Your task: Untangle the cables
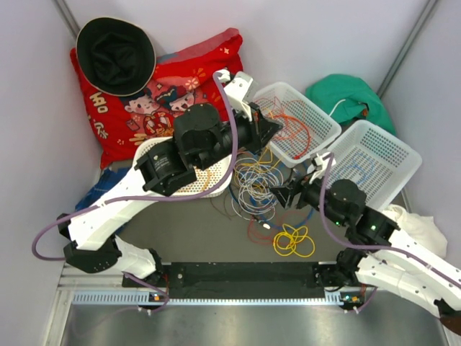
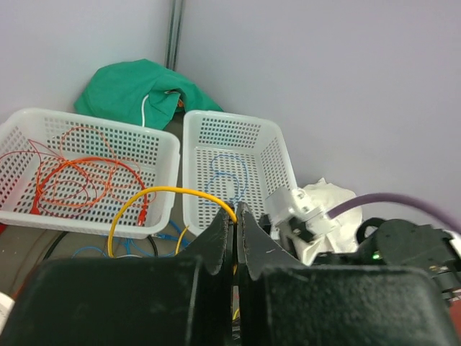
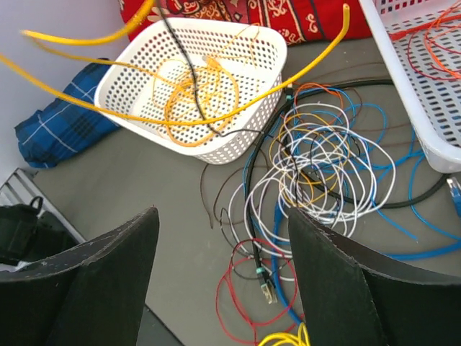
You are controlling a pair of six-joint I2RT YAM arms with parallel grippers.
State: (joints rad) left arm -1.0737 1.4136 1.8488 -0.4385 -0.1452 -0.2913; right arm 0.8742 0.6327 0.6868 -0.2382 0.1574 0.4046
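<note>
Surroundings: three white baskets stood on the bench. The middle basket held red and orange wire, the right basket a blue loop, and the left basket yellow-orange coils, partly under the left arm. A red cushion, black hat and green cloth lay behind.

The cables were a tangled heap of white, blue, black and red loops on the bench between the baskets. A yellow coil lay just beside the heap.

The left tool was clamped on a yellow cable, which was lifted in an arc. The right tool hung above the heap, fingers wide apart, holding nothing.
</note>
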